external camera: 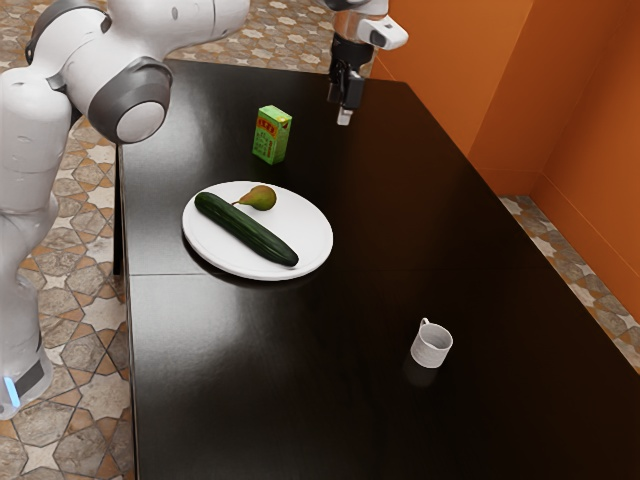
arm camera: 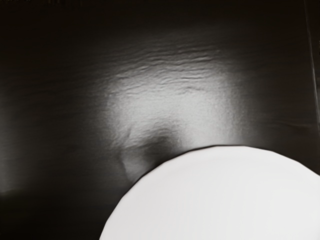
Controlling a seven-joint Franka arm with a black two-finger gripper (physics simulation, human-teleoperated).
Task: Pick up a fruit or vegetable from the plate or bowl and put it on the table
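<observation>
The table [external camera: 400,400] runs out of the exterior view. The arm [external camera: 120,90], cropped along the top, points its gripper [external camera: 345,108] down over the table; open or closed, I cannot tell. A cropped white curve [arm camera: 220,200] in the wrist view is unidentifiable. The plate [external camera: 310,220] holds the cucumber [external camera: 246,229] and pear [external camera: 262,198]. Carton [external camera: 271,136] and mug [external camera: 431,347] stand apart.

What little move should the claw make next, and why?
Probably ease the claw gently across toward the plate. It hangs away from the plate with a pale thing at its tip, and the wrist view has a large white shape at its lower edge. It may still have to fetch the cucumber or pear, though I can't be sure.
</observation>
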